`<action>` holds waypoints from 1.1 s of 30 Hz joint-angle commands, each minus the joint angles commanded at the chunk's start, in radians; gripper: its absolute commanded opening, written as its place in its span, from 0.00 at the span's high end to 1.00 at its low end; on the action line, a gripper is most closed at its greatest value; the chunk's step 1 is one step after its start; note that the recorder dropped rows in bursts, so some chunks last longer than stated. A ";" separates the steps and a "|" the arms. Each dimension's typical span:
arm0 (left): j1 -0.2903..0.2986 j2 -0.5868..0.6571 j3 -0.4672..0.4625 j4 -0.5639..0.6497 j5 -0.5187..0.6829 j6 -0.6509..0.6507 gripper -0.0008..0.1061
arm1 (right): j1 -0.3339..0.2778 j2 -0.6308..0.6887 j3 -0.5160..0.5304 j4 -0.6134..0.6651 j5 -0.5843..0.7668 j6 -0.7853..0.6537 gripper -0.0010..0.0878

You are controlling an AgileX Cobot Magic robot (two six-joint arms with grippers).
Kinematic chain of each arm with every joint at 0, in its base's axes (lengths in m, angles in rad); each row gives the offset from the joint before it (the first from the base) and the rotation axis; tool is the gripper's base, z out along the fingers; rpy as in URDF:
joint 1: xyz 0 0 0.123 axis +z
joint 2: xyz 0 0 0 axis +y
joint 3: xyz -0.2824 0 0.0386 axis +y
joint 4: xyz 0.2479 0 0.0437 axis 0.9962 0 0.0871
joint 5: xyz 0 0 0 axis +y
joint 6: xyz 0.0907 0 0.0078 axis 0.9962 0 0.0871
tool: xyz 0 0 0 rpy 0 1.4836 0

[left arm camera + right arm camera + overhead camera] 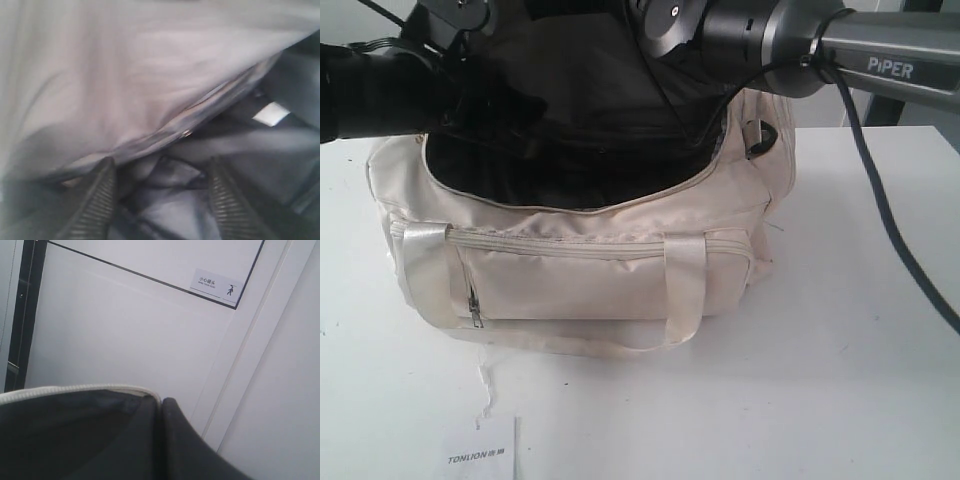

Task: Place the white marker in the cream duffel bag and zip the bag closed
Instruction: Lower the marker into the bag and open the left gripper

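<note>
Atop the cream duffel bag (580, 280), wide-open mouth

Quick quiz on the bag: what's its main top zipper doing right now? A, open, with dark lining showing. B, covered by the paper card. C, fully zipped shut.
A: the bag's top gapes wide in the exterior view, and its dark lining shows between the curved zipper edges.

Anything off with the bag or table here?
Yes: the cream duffel bag has a tag string trailing onto the table near its left corner in the exterior view. Its TONLION card lies in front.
</note>
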 joint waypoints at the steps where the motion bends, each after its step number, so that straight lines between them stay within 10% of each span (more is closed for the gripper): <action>1: 0.000 -0.024 0.000 0.000 -0.003 -0.012 0.45 | 0.000 0.000 0.000 0.000 0.000 0.000 0.99; 9: 0.000 -0.151 0.052 0.000 -0.022 -0.014 0.99 | 0.000 0.000 0.000 0.000 0.000 0.000 0.99; 17: 0.000 -0.251 0.147 0.000 0.122 -0.164 0.99 | 0.000 0.000 0.000 0.000 0.000 0.000 0.99; 25: 0.000 -0.339 0.241 0.002 0.551 -0.251 0.99 | 0.000 0.000 0.000 0.000 0.000 0.000 0.99; 33: 0.000 -0.339 0.246 0.461 0.948 -0.593 0.99 | 0.000 0.000 0.000 0.000 0.000 0.000 0.99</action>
